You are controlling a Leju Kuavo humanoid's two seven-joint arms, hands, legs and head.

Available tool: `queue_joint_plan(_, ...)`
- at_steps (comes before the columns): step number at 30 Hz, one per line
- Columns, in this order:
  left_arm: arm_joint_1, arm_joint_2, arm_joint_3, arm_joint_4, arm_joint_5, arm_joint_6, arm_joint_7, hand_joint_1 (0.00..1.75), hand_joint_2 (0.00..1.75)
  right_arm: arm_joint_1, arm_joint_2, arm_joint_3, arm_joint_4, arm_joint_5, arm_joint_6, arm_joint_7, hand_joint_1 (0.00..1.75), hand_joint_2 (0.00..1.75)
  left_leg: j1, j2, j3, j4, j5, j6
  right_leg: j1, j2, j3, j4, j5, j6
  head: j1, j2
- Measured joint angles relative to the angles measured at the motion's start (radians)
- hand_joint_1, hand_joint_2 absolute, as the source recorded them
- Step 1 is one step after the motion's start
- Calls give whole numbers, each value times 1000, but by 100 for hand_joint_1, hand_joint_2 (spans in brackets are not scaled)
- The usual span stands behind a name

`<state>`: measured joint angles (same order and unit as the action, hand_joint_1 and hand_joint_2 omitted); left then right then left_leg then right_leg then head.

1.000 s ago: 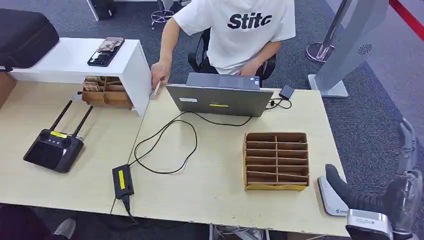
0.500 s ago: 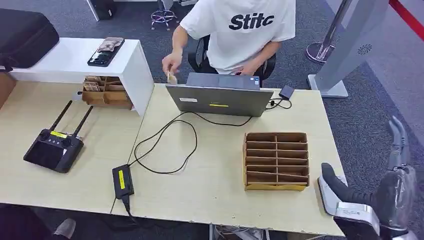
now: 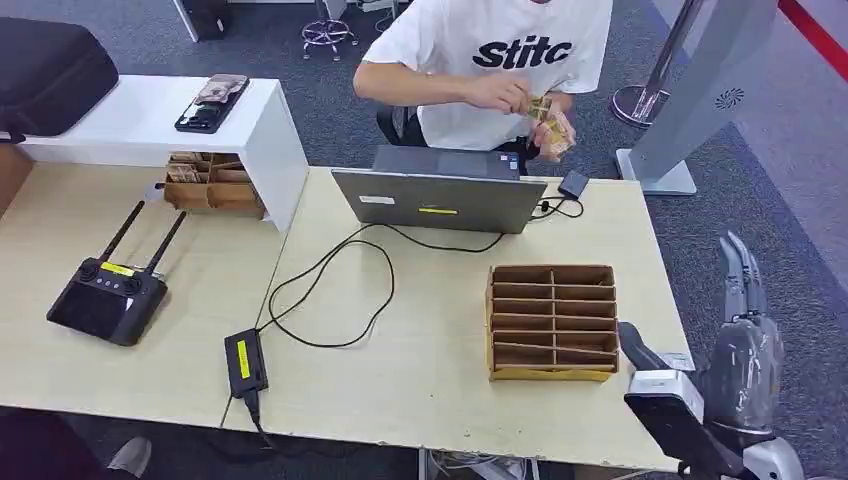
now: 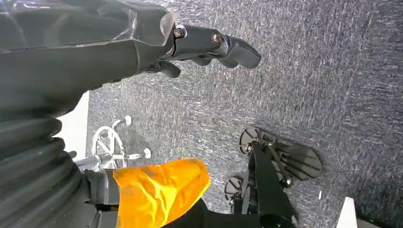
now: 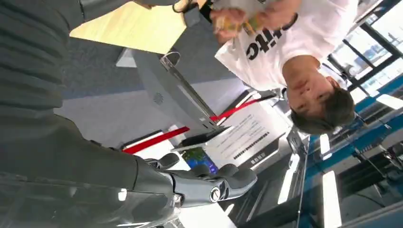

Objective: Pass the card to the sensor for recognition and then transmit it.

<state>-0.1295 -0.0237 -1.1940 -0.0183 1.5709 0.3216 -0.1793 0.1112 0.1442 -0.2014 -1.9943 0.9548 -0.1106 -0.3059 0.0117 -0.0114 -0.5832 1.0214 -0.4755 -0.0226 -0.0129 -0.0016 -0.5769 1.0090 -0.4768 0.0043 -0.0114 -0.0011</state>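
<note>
Pale wooden bench (image 3: 420, 370) on grey carpet, laptop (image 3: 440, 198), empty cardboard sorter (image 3: 552, 322), seated person fingering cards (image 3: 545, 108), right hand (image 3: 742, 345) fingers spread empty beside bench, left hand (image 4: 142, 42) fingers loosely apart, empty, above carpet in wrist view.

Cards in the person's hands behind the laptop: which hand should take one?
The right hand, probably. It is raised and open beside the table's right edge, on the side where the person holds the cards. The left hand hangs over carpet.
</note>
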Motion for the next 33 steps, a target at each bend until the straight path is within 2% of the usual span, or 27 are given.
queue_joint_plan(24,0,6,-11,0,0,-8,8,0,175,-77,-50,10,217,50,9,53,0,175,0,0,0,0,0,0,0,0,0,0,0,0,0,0)
queue_joint_plan(33,0,10,-21,0,0,-8,8,0,175,-88,-56,10,251,55,9,58,0,175,0,0,0,0,0,0,0,0,0,0,0,0,0,0)
